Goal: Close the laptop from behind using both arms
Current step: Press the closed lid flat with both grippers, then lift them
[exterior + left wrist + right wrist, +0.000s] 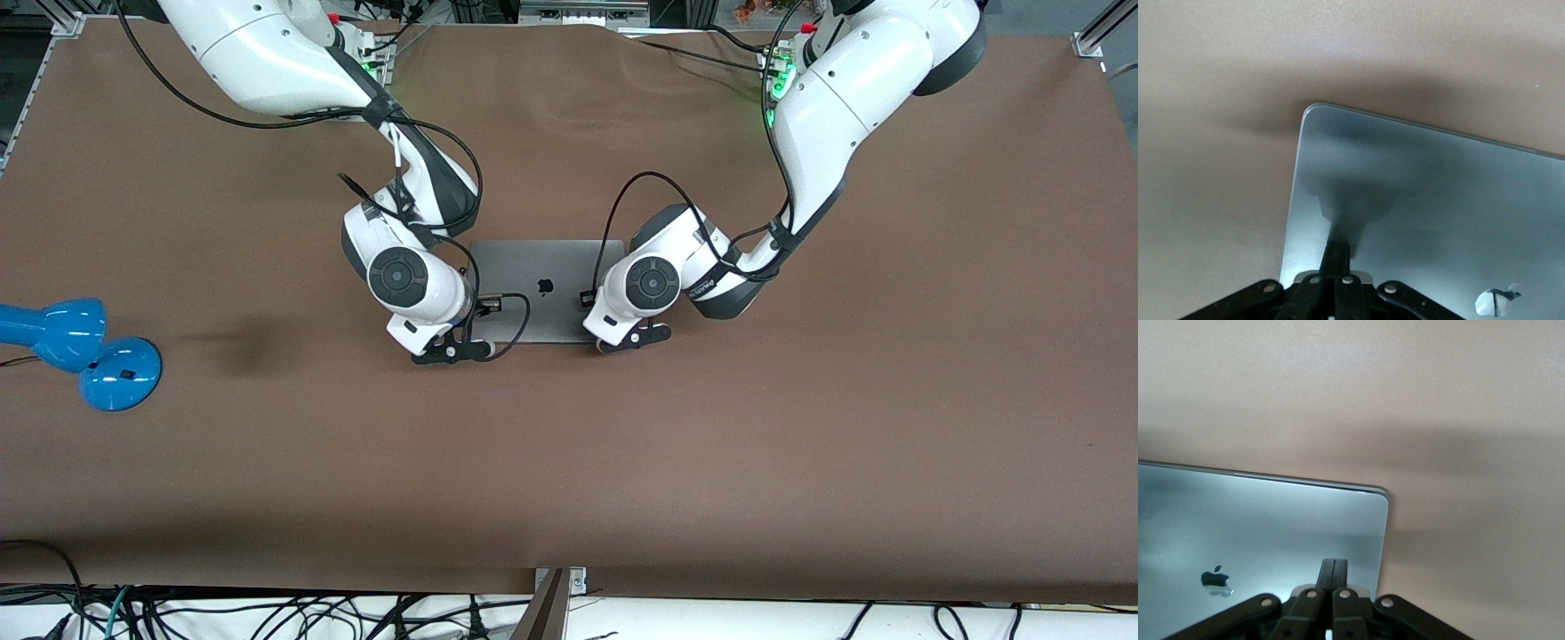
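Note:
The laptop (pixel 542 289) lies in the middle of the table with its space-grey lid down and the dark apple logo facing up. My right gripper (pixel 449 349) is shut and empty, its fingertips above the lid near the side toward the right arm's end, about midway along it. The right wrist view shows this gripper (pixel 1334 564) above the lid (pixel 1271 520). My left gripper (pixel 633 336) is shut and empty, touching the lid near the corner toward the left arm's end. The left wrist view shows it (pixel 1338 249) on the lid (pixel 1425 187). Keys and screen are hidden.
A blue desk lamp (pixel 80 347) lies on the brown table (pixel 800 427) at the right arm's end. Black cables loop from both wrists over the laptop's edges. Loose cables hang below the table's edge nearest the front camera.

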`<state>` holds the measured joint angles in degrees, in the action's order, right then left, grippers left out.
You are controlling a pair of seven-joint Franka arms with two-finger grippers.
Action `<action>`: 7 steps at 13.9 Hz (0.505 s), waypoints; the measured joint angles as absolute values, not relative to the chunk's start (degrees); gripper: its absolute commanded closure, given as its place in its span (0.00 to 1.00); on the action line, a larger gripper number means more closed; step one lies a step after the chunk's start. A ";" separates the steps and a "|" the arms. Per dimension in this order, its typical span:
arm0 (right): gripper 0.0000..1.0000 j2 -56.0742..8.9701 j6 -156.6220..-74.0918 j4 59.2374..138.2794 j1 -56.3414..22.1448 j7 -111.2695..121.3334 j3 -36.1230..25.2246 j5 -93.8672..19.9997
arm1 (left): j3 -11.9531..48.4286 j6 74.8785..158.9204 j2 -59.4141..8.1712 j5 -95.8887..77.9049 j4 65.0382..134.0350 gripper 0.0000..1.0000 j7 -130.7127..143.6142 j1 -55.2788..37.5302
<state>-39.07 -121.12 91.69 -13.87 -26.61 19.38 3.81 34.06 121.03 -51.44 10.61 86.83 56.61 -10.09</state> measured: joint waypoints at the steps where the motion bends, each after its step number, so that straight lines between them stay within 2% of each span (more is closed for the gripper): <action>1: 1.00 -39.85 -121.15 91.25 -13.88 -26.61 19.34 3.81 | 33.83 120.90 -51.44 10.61 86.68 1.00 56.61 -10.37; 7: 1.00 -44.27 -124.97 90.50 -15.64 -26.74 19.34 3.82 | 33.13 120.34 -51.43 10.61 86.14 1.00 56.62 -11.20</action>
<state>-44.27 -124.97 90.50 -15.64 -26.74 19.34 3.82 33.13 120.34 -51.43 10.61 86.14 56.62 -11.20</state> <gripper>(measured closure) 0.991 0.991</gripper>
